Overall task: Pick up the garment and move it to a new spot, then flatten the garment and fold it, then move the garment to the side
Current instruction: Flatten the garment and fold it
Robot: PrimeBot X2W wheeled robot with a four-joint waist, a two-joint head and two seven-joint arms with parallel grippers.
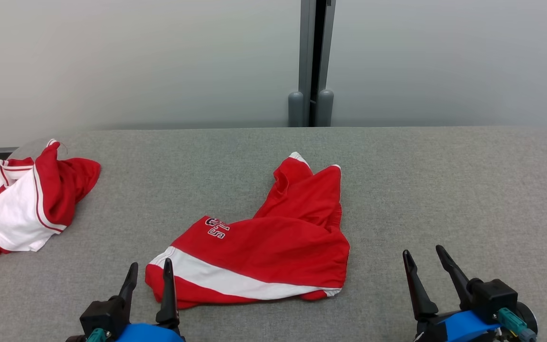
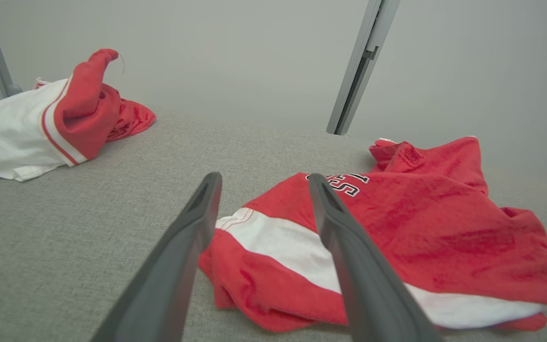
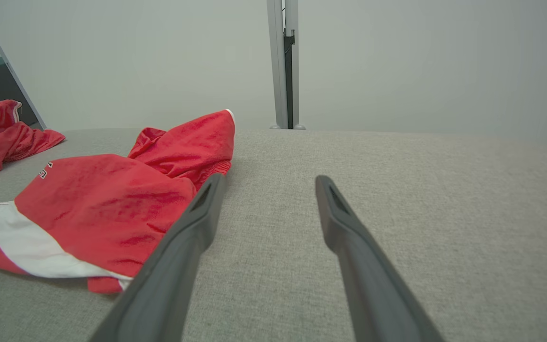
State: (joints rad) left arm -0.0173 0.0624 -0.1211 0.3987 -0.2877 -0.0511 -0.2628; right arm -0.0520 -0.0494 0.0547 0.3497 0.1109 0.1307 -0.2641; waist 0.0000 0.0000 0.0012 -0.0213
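We judge the pickup is yet to come. The garment (image 1: pixel 273 247) lies crumpled on the table (image 1: pixel 444 180), at one o'clock from our left gripper (image 1: pixel 150 262) and nine o'clock from our right gripper (image 1: pixel 422 249). Both gape wide, holding nothing. Next, we should pinch its near edge.

garment (image 1: pixel 273 237) | red, white stripe, lettering | crumpled, unfolded | mid grey surface (image 1: pixel 444 190)
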